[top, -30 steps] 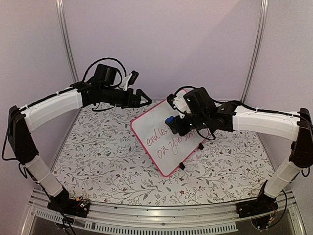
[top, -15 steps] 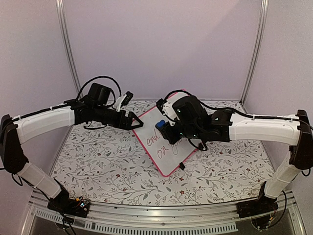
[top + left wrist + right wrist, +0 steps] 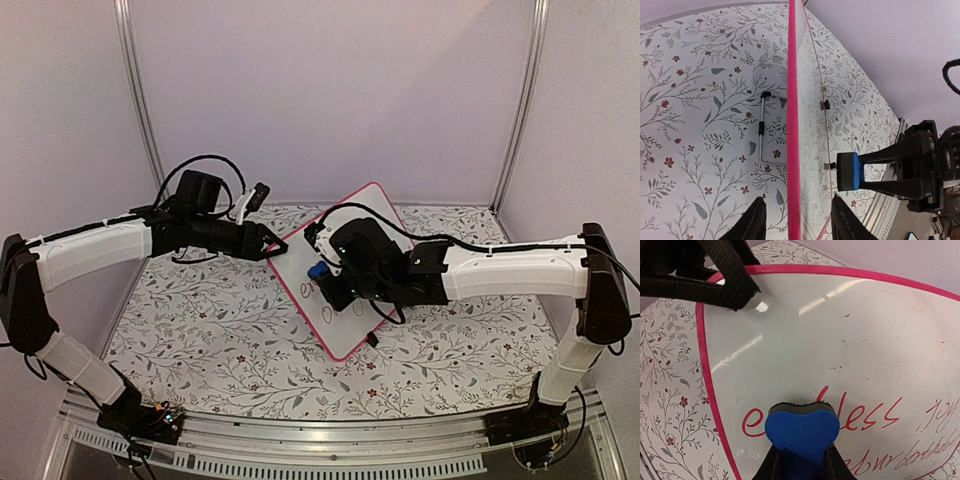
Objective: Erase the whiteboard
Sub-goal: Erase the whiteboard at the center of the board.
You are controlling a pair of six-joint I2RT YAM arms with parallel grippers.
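Right now the whiteboard [image 3: 345,325] stands tilted back near the middle of the table, leaning on a wire stand [image 3: 761,127] behind it, with its face turned toward the arms. That slant explains both poses. The left gripper [image 3: 276,246] has its jaws apart, one finger on each side of the pink frame [image 3: 792,125] at the board's upper left edge. A gap shows on both sides, so it straddles the edge rather than pinching it. I judge it is there to brace the board so that wiping pressure cannot tip or slide it.

The right gripper [image 3: 322,272] is clamped on a blue eraser [image 3: 801,432], whose felt face is held just off the board at the start of the red writing [image 3: 865,417] — the obvious place to begin a stroke. Two lines of script remain, so the erasing looks barely begun.

The table is covered with a white tablecloth [image 3: 220,340] printed with grey leafy sprigs and small red flowers. It looks smooth enough that the board's black clip feet [image 3: 372,340] might skid without support. Plain pale lilac walls [image 3: 330,90] close in the back and sides, with aluminium posts [image 3: 135,90] at the rear corners.
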